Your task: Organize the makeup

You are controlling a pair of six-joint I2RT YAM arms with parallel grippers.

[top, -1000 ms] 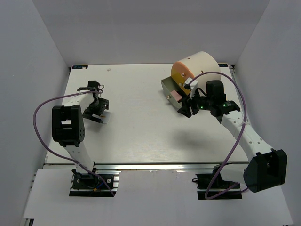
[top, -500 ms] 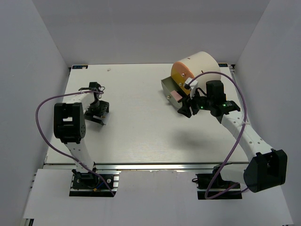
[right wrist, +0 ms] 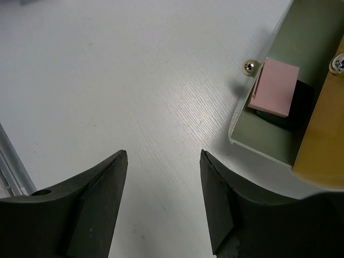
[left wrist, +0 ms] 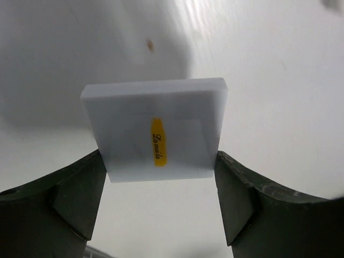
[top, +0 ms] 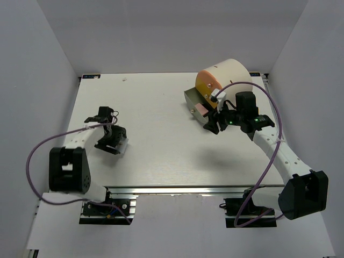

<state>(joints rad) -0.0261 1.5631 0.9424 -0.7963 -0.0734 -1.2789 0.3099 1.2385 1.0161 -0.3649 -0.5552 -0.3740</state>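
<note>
Left claw (left wrist: 159, 157): positioned low over the counter (top: 161, 140), toward its left edge and closer to the near edge than the far one. The jaws stand apart on either side of a pale square case (left wrist: 158, 129) that bears a small yellow label. Both side edges of the case sit right at the inner faces of the fingers (left wrist: 75, 199). The fingers press on it. The case is held up off the counter.

Right claw (right wrist: 163, 154): jaws apart, nothing between them. It hangs above bare counter just short of the organiser, toward the far right corner.

Organiser: a large cream cylinder (top: 228, 75) lying near the far right corner of the counter, its orange front (top: 206, 85) facing the counter's middle. One grey drawer (right wrist: 279, 32) is pulled out toward the counter's centre, and a small silver knob (right wrist: 249, 67) shows at its outer wall. A yellow drawer front (right wrist: 322, 140) sits just beside the open drawer.

Drawer contents: a flat pink square (right wrist: 274, 87) lies inside the grey drawer, near the knob end. A dark shape (right wrist: 300, 102) sits under it, and what it is cannot be made out.

The pale square case and the open drawer are well apart, on opposite sides of the counter.
</note>
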